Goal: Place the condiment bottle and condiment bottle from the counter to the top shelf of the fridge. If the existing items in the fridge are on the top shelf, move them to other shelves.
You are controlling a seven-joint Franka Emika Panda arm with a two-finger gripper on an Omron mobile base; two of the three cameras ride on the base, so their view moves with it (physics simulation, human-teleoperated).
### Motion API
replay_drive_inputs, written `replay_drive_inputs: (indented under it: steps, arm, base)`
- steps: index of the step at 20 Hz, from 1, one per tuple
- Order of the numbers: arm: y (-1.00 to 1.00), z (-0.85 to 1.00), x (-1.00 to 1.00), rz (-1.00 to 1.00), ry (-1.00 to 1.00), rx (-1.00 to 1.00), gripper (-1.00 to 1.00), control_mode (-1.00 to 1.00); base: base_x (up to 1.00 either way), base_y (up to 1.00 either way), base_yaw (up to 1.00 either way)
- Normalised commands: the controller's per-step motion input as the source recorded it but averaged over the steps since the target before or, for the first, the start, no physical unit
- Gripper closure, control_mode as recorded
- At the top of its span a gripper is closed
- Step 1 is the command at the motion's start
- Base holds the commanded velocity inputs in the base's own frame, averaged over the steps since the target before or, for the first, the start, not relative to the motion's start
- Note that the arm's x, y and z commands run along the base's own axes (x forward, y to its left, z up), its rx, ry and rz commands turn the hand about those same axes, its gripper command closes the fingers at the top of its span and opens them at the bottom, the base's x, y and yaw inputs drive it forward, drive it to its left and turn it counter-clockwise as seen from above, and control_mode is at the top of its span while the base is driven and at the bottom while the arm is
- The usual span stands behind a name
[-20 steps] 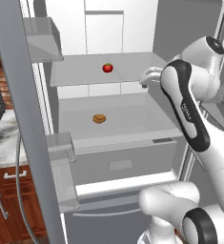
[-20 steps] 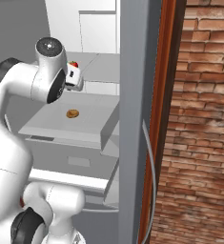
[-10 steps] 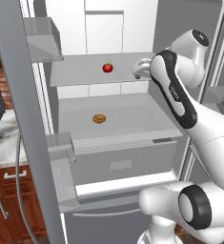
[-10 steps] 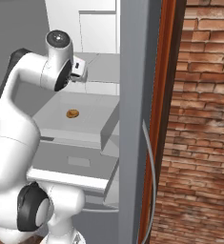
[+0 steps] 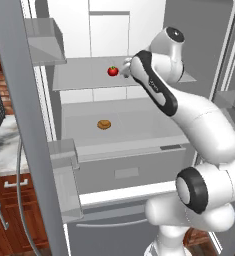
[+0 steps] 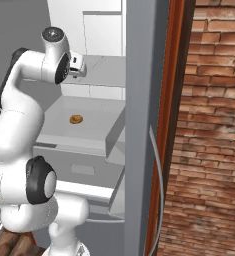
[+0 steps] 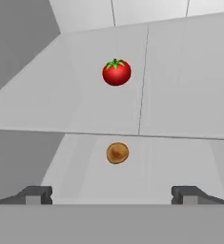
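A white robot arm reached into the open fridge (image 5: 199, 30), its claw (image 7: 111, 194) spread wide and holding nothing, the two dark fingertips (image 7: 35, 194) standing far apart at the foot of the hand view. From the left base view the hand hung over the top shelf (image 5: 84, 80), just to the right of a small red tomato (image 5: 112, 71) with a green stem, near it but not touching. The tomato sat alone on that pale grey plate, close to the seam line (image 7: 143, 81) that ran across the shelf's middle.

One level down, a round tan-brown bun (image 5: 104, 124) lay on the deeper, wider lower shelf (image 5: 139, 125), above the grey drawer front (image 5: 134, 167). In the hand view the bun (image 7: 117, 153) appeared directly below the tomato (image 7: 116, 72), past the front edge of the upper plate. The right base view showed the bun (image 6: 76, 119) beyond the arm's elbow, with a brick wall (image 6: 214, 125) beside the fridge.

A strip of veined marble bench (image 5: 1, 150) over dark red-brown cabinets (image 5: 9, 220) edged the left base view. No condiment bottle could be made out on it.
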Motion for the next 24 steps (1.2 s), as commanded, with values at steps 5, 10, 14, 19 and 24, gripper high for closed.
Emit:
replay_drive_inputs:
  steps: [5, 10, 14, 19, 24]
  arm:
    - [0.20, -0.06, 0.72, -0.01, 0.00, -0.08, -1.00, -1.00]
    - [0.00, -0.05, 0.17, 0.00, 0.04, -0.04, -1.00, -1.00]
    - [0.00, -0.16, 0.19, 0.00, 0.07, -0.11, -1.00, -1.00]
    - [0.11, -0.20, 0.41, -0.02, 0.02, -0.11, -1.00, -1.00]
    - [0.27, -0.01, 0.37, -0.05, 0.00, -0.01, -1.00, -1.00]
  base:
    - [0.00, 0.00, 0.00]
    - [0.00, 0.00, 0.00]
    - [0.00, 0.00, 0.00]
    - [0.00, 0.00, 0.00]
    - [0.00, 0.00, 0.00]
